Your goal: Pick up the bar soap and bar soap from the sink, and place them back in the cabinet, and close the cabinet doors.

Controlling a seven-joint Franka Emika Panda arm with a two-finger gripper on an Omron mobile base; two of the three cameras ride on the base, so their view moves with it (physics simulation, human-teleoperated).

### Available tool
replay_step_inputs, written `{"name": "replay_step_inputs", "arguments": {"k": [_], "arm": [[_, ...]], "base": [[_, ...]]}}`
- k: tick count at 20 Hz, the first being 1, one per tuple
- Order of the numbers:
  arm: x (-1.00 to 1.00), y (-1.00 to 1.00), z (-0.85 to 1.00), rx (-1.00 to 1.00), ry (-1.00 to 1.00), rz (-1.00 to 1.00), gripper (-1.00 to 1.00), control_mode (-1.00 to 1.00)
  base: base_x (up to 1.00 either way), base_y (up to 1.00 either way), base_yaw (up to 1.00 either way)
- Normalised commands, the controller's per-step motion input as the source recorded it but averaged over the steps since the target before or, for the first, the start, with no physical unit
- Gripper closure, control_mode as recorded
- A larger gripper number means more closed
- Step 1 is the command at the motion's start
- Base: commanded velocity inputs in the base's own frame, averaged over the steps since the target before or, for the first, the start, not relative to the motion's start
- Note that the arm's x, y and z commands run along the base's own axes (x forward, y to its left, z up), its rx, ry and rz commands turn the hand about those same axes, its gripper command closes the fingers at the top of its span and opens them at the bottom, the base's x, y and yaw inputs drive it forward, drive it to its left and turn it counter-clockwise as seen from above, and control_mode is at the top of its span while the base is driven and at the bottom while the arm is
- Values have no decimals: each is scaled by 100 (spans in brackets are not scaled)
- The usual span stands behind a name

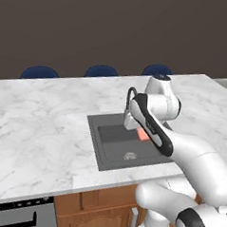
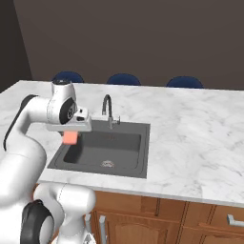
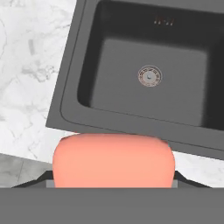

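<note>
salmon-pink bar soap (image 3: 113, 160) sits closest to the lens in the hand view, low in the middle of the frame, clamped in the end effector, whose dark fingers barely peek out at either side of it. beyond it, in the upper right of that frame, lies the dark sink (image 3: 70, 109) with its round drain strainer (image 3: 149, 76); the basin floor looks bare of a second bar here. marble tabletop (image 3: 30, 78) runs down the left side.

in the left base view the soap (image 1: 142, 134) shows as a small pink patch at frame centre, just under the wrist and above the right part of the sink (image 1: 95, 147), partly hidden by the forearm.

in the right base view the end effector (image 2: 70, 134) hangs left of centre with the bar (image 2: 70, 138) below it, raised over the sink's (image 2: 138, 169) left edge, near the arched faucet (image 2: 107, 108). wooden cabinet doors are in sight below the counter.

the step in hand is, i judge, carrying the bar away to the cabinet. to do it well: keep the squeeze firm, since soap is slippery and flat; lift well clear of the faucet before swinging; hold the bar level while the base turns.
</note>
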Motion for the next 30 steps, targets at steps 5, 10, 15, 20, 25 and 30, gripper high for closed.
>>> {"name": "replay_step_inputs", "arguments": {"k": [5, 10, 15, 20, 25, 30], "arm": [[-40, -3, 70, 0, 0, 0, 100, -100], [-49, -11, 69, 0, 0, 0, 100, -100], [-22, -27, 47, 2, 0, -4, 100, -100], [-21, -41, 11, 1, 0, 0, 100, -100], [-10, -15, 0, 0, -1, 0, 100, -100], [-5, 0, 0, 0, 0, 0, 100, 100]], "base": [[0, 0, 0], [0, 0, 0], [0, 0, 0], [0, 0, 0], [0, 0, 0], [-42, 20, 5]]}}
